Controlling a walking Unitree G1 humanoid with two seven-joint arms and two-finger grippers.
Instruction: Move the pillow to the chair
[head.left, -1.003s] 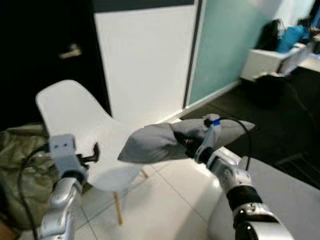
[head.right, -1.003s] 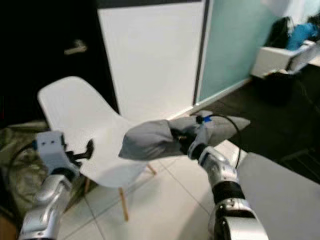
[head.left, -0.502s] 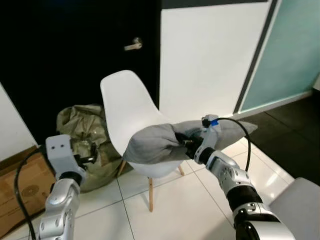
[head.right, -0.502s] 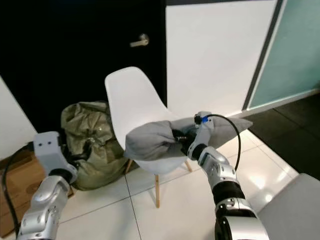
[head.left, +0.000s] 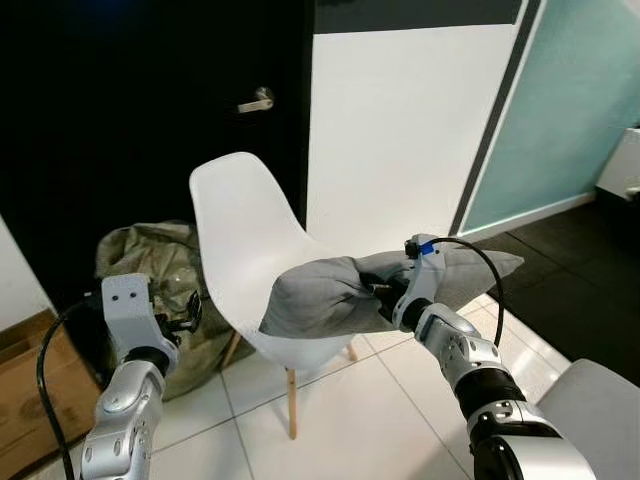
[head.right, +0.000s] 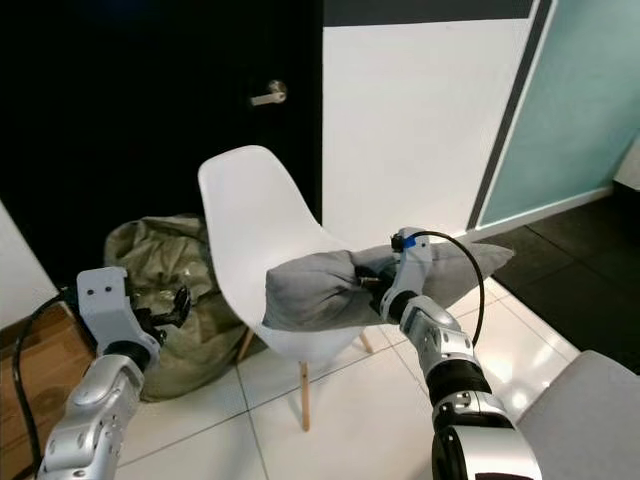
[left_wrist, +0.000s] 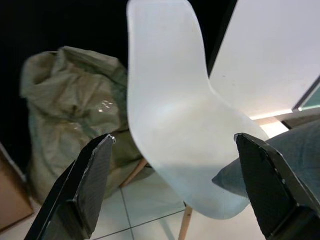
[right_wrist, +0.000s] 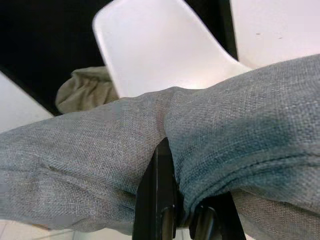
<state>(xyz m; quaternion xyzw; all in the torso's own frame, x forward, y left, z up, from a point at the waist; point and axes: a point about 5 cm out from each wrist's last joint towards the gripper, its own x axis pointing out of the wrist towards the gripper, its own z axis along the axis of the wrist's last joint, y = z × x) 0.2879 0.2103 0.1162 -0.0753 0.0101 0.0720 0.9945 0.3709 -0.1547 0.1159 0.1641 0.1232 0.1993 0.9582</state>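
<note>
The pillow (head.left: 340, 295) is held in the right claw (head.left: 392, 293), pinched at its middle so that the grey cloth bulges to either side of the fingers (right_wrist: 156, 200); the fingers are closed tight into the fabric. The pillow's long axis runs crosswise to the claw, one end toward the robot's left, the other trailing to the right past the wrist. It is carried in the air, over the front edge of the chair (head.left: 245, 225) seat as seen from the head.

The chair lies just ahead of and below the right claw, its back rising beyond the pillow's left end. Judged from this, the seat is within a short forward-and-down reach of the right arm; whether the pillow already touches the seat cannot be told.

The left claw (left_wrist: 175, 180) is wide open and holds nothing; it is raised, pointed at the chair's side. A green sack (head.left: 150, 260) sits on the floor beyond it, beside the chair.
</note>
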